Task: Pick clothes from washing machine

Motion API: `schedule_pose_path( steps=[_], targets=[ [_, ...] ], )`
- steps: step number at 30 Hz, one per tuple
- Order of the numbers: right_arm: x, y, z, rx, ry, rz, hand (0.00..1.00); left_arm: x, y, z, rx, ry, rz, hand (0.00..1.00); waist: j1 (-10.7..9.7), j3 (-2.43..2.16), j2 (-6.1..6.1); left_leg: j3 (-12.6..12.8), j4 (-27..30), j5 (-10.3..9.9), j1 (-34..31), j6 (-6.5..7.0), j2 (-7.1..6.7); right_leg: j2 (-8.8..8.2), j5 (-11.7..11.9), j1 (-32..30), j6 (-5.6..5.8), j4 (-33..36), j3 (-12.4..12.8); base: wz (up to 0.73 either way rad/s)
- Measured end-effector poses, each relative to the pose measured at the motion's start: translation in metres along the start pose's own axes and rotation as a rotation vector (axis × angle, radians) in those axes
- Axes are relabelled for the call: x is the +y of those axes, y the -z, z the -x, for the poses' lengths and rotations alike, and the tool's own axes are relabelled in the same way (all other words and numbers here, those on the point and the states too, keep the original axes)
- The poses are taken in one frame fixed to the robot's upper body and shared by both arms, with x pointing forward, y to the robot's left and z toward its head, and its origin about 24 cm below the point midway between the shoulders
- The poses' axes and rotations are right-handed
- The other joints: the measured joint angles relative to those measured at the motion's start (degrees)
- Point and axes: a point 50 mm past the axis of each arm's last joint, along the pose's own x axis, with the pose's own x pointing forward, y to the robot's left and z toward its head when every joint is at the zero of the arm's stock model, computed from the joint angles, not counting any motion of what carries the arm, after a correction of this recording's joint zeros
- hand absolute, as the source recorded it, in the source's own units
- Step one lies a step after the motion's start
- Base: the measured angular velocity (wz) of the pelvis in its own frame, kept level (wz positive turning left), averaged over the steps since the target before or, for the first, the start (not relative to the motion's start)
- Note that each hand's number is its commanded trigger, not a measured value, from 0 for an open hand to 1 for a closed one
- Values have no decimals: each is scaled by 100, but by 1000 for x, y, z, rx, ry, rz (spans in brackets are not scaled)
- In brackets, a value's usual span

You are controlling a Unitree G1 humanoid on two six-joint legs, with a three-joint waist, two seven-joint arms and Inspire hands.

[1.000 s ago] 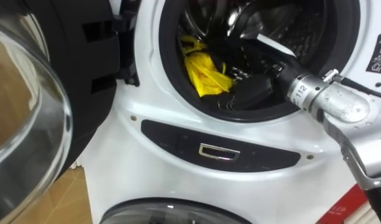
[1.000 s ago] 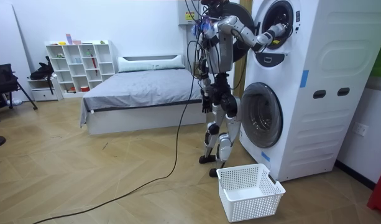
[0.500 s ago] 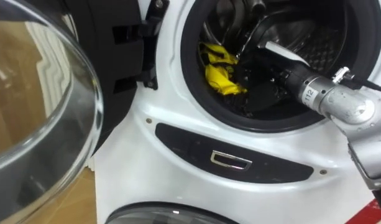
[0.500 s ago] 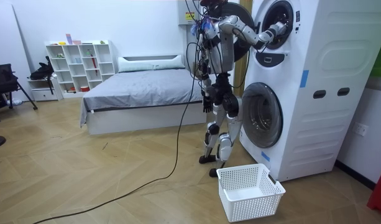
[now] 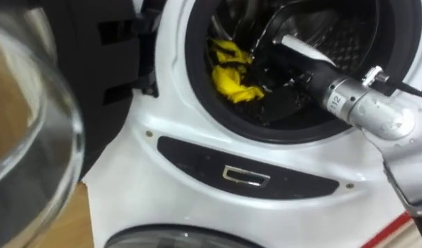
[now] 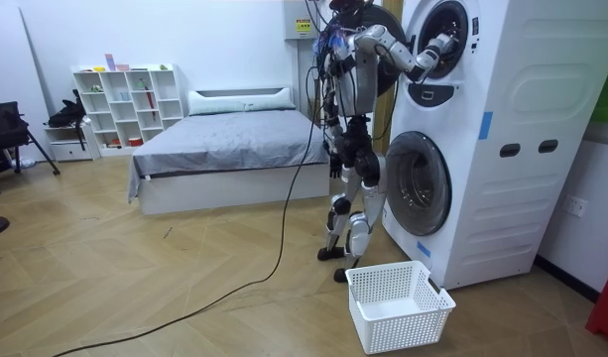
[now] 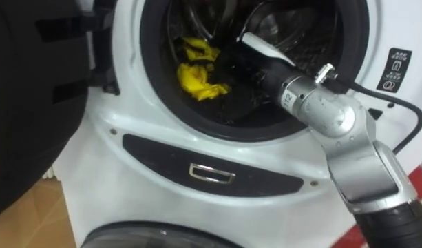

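Reaches with right hand (image 5: pixel 283 72) into the washer's (image 5: pixel 197 158) drum (image 5: pixel 348 27), just beside the yellow cloth (image 5: pixel 233 72) at the drum's left; cannot tell in the dark whether it grips; calls next for a sure clench, then withdrawal toward the basket (image 6: pixel 398 302).

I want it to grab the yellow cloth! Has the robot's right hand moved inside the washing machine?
Yes. The dark right hand is inside the round steel drum, above the silver handle below the opening.
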Motion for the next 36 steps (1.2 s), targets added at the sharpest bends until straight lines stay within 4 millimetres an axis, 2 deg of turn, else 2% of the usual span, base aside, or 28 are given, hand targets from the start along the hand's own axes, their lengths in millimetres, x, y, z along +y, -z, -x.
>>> schedule_pose_path(
  steps=[2, 3, 5, 7, 8, 13, 14, 17, 18, 20, 24, 33, 36],
  targets=[
    [-2, -27, 6, -119, 16, 27, 100, -4, 11, 2, 20, -1, 8, 0, -82, 7, 101, 91, 15, -10, -21, 17, 3, -8, 5, -35, 5, 1, 31, -17],
    [-3, -32, 8, -142, 20, 36, 100, -6, 11, 2, 19, 1, 16, 0, -112, 3, 133, 92, 24, -10, -21, 19, 3, -10, 6, -35, 5, 1, 33, -3],
    [-6, -48, 19, -229, 53, 31, 100, -12, 18, 5, 24, 12, 34, 0, -313, 6, 277, 88, 46, -24, -27, 37, -2, -29, 10, -2, 13, -8, 14, 13],
    [-7, -55, 32, -303, 81, -26, 100, -15, 23, 6, 28, 19, 44, 0, -351, 18, 372, 94, 20, -24, 13, 38, -1, -32, 12, 27, 18, -11, 27, 0],
    [-5, -53, 40, -340, 89, -93, 100, -15, 26, 6, 31, 12, 43, 0, -372, 49, 416, 95, 3, -24, 73, 38, 3, -29, 11, 82, 21, -18, 35, -7],
    [9, -27, 63, -318, 91, -374, 100, -19, 28, 8, 30, -4, 49, 0, -554, 88, 507, 101, 14, -82, 52, 56, -2, -15, -23, 83, 71, -26, 98, -1],
    [10, -20, 68, -296, 102, -409, 100, -21, 32, 9, 35, 0, 49, 0, -578, 63, 548, 101, 13, -97, 53, 56, -5, -16, -32, 81, 78, -24, 108, 0],
    [7, -21, 75, -326, 113, -446, 100, -22, 38, 10, 40, -1, 52, 0, -678, 4, 607, 104, 20, -111, 59, 59, -7, -12, -40, 81, 82, -17, 140, 0],
    [5, -19, 77, -325, 126, -454, 100, -21, 40, 10, 42, -5, 60, 0, -678, -13, 612, 104, 20, -111, 63, 60, -8, -12, -40, 86, 82, -16, 139, 4],
    [7, -14, 84, -322, 133, -491, 100, -18, 47, 11, 56, -18, 91, 0, -699, -75, 562, 98, 42, -108, 69, 61, -9, -13, -39, 115, 82, -18, 130, 3],
    [10, -7, 96, -325, 149, -566, 100, -20, 55, 13, 78, -12, 90, 0, -844, -68, 538, 96, 104, -127, 62, 85, -27, -35, -51, 191, 113, -84, 101, 11],
    [24, 27, 129, -133, 272, -652, 100, -17, 60, 14, 79, -38, 90, 0, -1108, -45, 569, 99, 61, -144, 72, 107, -37, -33, -42, 192, 141, -115, 109, 0],
    [24, 31, 143, -99, 302, -652, 100, -17, 62, 15, 76, -40, 96, 0, -1216, -17, 606, 193, 63, -144, 78, 108, -31, -23, -42, 166, 141, -119, 190, -13]
  ],
)
